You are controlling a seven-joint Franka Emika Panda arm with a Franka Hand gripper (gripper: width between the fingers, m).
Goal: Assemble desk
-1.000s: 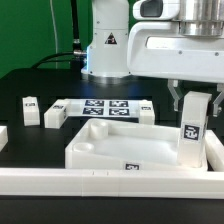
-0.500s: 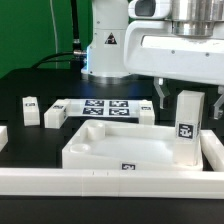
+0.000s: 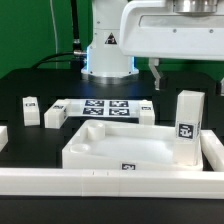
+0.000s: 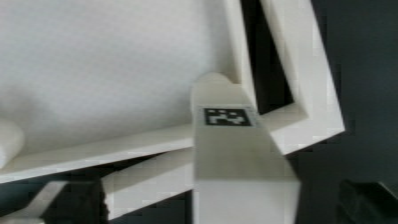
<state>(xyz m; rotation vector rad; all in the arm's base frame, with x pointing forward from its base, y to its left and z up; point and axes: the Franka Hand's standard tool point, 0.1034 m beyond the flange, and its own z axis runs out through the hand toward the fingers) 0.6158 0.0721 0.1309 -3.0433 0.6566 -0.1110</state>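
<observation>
The tabletop point(image 3: 110, 148) is the biggest part, a white tray lying flat on the black table point(image 3: 20, 80) inside the white border rail point(image 3: 100, 182), in front of the marker board point(image 3: 105, 107). It looks like hard, smooth moulded plastic, so I judge it stiff, fairly light and a bit slippery. It is far too wide for the jaws to span, so the only sensible hold would be a pinch on its raised rim wall; better to leave it resting and bring the small parts to it.

The gripper point(image 3: 188, 74) hangs above the tabletop's front corner on the exterior view's right, its jaws spread wide with nothing between them.

Directly below, the upright leg point(image 3: 187, 125) stands alone at that corner, apart from the fingers. The wrist view looks down its length point(image 4: 231, 165) onto the tray point(image 4: 107, 70); whether it is fully seated in the socket cannot be told. It is a rigid block with flat sides, likely light and easy to tip, best clamped across two opposite flat faces near the upper half, squarely, so it does not twist.

Three loose legs point(image 3: 31, 108) point(image 3: 54, 116) point(image 3: 146, 112) lie behind the tray, clear of one another and open to the same hold.

Smallest is the tag point(image 3: 188, 129) on the upright leg, also seen from the wrist point(image 4: 226, 116)
</observation>
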